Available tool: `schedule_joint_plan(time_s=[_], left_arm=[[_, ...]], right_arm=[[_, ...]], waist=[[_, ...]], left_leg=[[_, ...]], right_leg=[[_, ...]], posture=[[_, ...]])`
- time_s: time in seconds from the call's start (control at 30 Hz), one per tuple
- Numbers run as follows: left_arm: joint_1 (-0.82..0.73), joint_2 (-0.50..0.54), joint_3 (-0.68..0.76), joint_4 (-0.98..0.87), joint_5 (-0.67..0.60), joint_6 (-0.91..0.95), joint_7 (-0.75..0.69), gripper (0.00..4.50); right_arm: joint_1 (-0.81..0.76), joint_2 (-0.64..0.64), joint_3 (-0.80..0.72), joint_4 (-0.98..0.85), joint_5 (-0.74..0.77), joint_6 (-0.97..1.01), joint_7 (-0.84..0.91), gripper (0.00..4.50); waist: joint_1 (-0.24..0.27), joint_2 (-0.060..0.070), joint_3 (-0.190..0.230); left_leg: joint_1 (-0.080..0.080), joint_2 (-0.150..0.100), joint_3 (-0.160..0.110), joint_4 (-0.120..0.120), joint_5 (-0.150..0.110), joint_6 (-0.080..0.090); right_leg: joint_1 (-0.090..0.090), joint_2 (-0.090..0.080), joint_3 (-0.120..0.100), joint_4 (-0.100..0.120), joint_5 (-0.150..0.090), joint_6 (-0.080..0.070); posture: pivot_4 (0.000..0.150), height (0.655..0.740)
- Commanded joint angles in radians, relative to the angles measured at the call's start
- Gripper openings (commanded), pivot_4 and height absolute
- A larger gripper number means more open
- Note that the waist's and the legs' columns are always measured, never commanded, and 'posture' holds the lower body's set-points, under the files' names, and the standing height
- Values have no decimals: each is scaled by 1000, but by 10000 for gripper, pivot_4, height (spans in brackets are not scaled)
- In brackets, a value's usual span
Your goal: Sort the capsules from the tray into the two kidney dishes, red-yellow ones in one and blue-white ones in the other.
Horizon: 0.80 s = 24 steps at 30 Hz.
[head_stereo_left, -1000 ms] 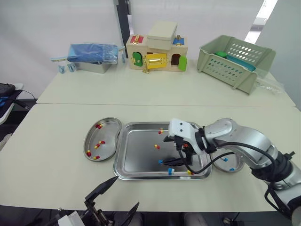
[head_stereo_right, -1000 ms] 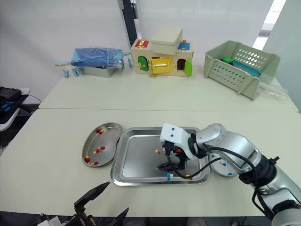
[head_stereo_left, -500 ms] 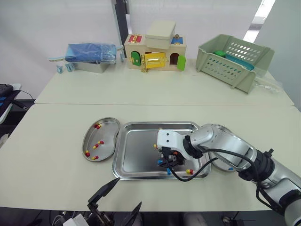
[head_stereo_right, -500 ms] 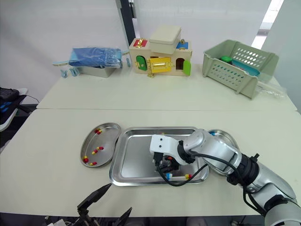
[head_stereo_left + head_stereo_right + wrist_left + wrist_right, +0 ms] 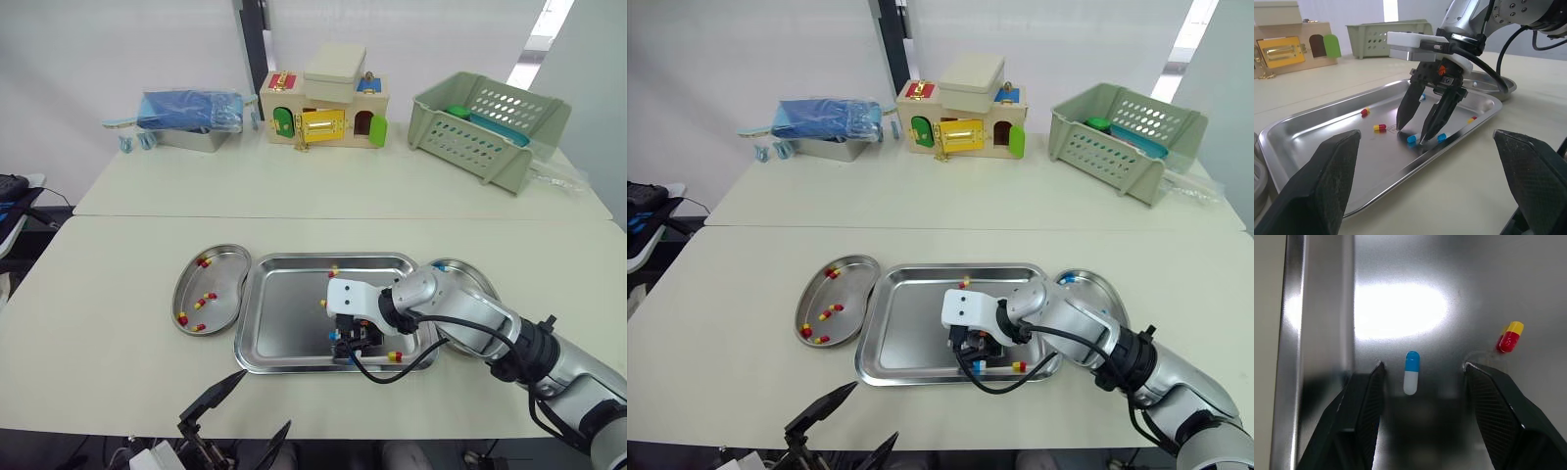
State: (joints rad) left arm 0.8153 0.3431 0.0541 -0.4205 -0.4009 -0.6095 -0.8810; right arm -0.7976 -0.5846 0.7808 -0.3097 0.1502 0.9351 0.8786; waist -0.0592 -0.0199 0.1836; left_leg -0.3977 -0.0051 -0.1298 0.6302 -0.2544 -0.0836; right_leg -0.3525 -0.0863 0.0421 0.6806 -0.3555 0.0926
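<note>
My right pincer (image 5: 351,339) is down in the tray (image 5: 247,323), in its near right part, close to the near rim. It is released. The two black fingers (image 5: 1359,416) stand spread apart with their tips at the tray floor. A blue-white capsule (image 5: 1411,372) lies between them and touches neither one. A red-yellow capsule (image 5: 1510,336) lies just outside one finger. A second blue-white capsule (image 5: 1442,137) lies just beside the pincer, nearer to the rim. Another red-yellow piece (image 5: 394,355) lies at the near right corner of the tray, and one more (image 5: 334,271) lies against the far rim.

The left kidney dish (image 5: 186,284) stands just beside the left rim of the tray and holds a few red-yellow capsules (image 5: 208,297). The right kidney dish (image 5: 460,265) stands beside the right rim. It seems to hold something blue-white, but my arm covers most of it.

My left pincer (image 5: 265,399) hangs over the near edge of the bench (image 5: 118,284), well apart from the tray. Its fingers (image 5: 1327,186) are wide apart and hold nothing.
</note>
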Motion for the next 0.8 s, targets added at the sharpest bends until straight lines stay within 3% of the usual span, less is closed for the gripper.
schedule_joint_plan(time_s=[0.03, 0.3, 0.53, 0.8], left_arm=[[14, 12, 1, 8, -28, -22, 4, 45000], [11, 31, 12, 60, -52, -54, -18, 45000], [-13, 72, 12, 107, -81, -82, -63, 45000], [-69, 166, 0, 110, -147, -79, -167, 45000]], right_arm=[[12, -1, 20, 3, -38, -29, 19, 20293], [33, 6, 9, -6, -64, -39, 43, 741], [65, -2, -70, -48, -16, -40, 85, 281], [196, -114, -416, -185, 171, -71, 153, 281]], waist=[[1, 0, 0], [2, 0, -1], [3, 0, -1], [12, 0, -1]], left_leg=[[0, 0, 0, 0, 0, 0], [0, 0, 0, 0, 0, 0], [1, 0, -1, 0, 0, 0], [0, 0, -1, 0, 0, 0]], right_leg=[[0, 0, 0, 0, 0, 0], [1, 0, 0, 0, 0, 0], [1, 0, -1, 0, 0, 0], [1, 0, -1, 0, 0, 0]], posture=[[1500, 7400], [1500, 7400], [1500, 7400], [1500, 7400]])
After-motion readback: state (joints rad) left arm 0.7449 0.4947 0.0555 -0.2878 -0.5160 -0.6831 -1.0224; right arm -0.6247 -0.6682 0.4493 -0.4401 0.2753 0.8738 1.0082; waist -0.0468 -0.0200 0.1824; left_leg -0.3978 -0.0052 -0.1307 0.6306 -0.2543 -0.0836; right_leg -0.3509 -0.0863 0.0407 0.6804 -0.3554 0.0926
